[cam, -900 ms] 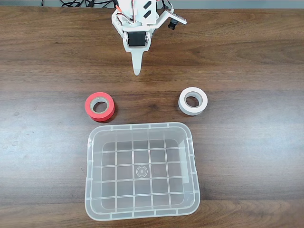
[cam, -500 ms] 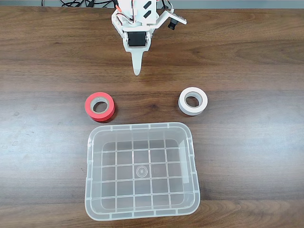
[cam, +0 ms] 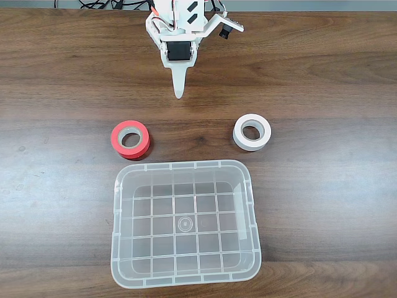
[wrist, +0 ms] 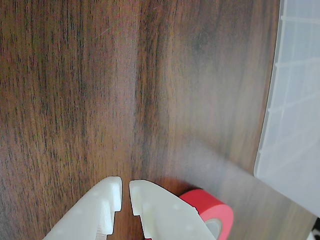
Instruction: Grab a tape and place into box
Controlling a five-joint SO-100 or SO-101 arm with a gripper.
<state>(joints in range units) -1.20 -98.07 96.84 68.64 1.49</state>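
The red-orange tape (cam: 130,139) lies flat on the wooden table, just above the box's upper left corner in the fixed view. The clear plastic box (cam: 119,248) sits empty at the bottom centre. My white gripper (cam: 179,93) hangs near the table's far edge, pointing down, well apart from the tape. In the wrist view the gripper (wrist: 125,188) has its fingertips nearly touching, with nothing between them. The tape (wrist: 212,212) shows partly behind the right finger, and the box (wrist: 292,100) fills the right side.
A white tape roll (cam: 252,132) lies to the right of the red one, above the box's upper right corner. Bare brown wood surrounds everything. Cables run along the table's far edge behind the arm's base.
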